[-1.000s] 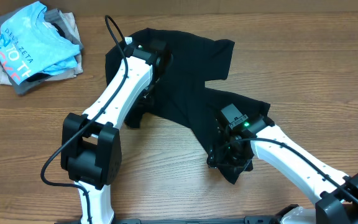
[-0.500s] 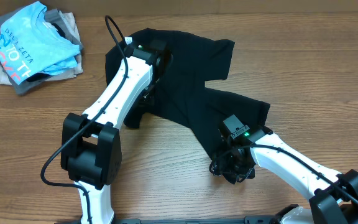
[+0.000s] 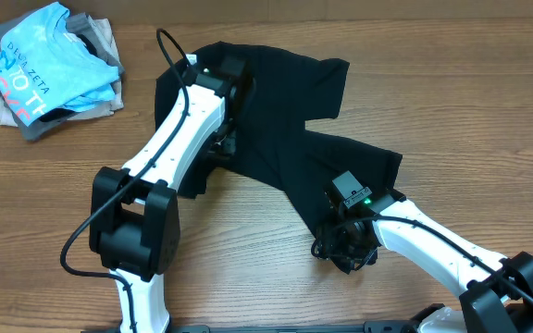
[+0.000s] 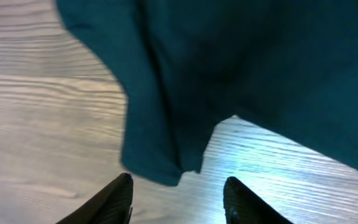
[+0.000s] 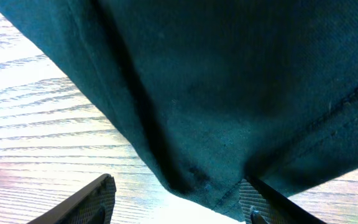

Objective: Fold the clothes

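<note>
The black garment (image 3: 285,111) lies crumpled across the middle of the wooden table (image 3: 248,231). My left gripper (image 4: 178,180) is over its near-left part, around (image 3: 215,146) in the overhead view. It is open; a loose corner of the garment (image 4: 160,165) sits just ahead of the fingertips, and nothing is between them. My right gripper (image 5: 178,183) is low over the garment's near tip (image 3: 345,254). It is open, and the stitched hem corner (image 5: 197,186) reaches in between the fingers. The right fingertip (image 5: 253,193) touches the cloth.
A pile of folded clothes, with a light blue lettered tee (image 3: 44,60) on top of grey and beige ones, sits at the far left corner. The left arm's black cable (image 3: 167,46) loops above the garment's far-left edge. Bare wood surrounds the garment.
My left gripper has opened and let go of the garment's near-left corner, which now lies flatter and wider. My right gripper moved nearer to the front tip and narrowed slightly.
</note>
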